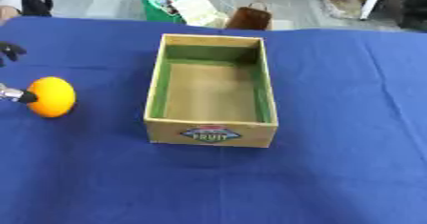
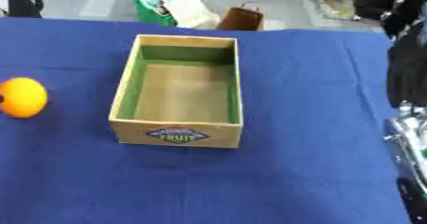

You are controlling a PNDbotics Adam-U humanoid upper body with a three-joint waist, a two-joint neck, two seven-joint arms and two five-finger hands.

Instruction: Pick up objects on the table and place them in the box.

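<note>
The orange [image 1: 52, 96] sits on the blue tablecloth [image 1: 333, 170], left of the wooden fruit box [image 1: 211, 135] — apart from it. The left hand [image 1: 12, 95] touches its left side at the frame edge; finger state cannot be told. The right arm [image 2: 409, 142] shows at the right edge.

Left hand [image 1: 10, 51]: black fingers, one silver-jointed digit tipped black, left of the box [image 1: 211, 135]. Right arm [image 2: 407, 137]: black casing, silver metal joints, right of the box.
</note>
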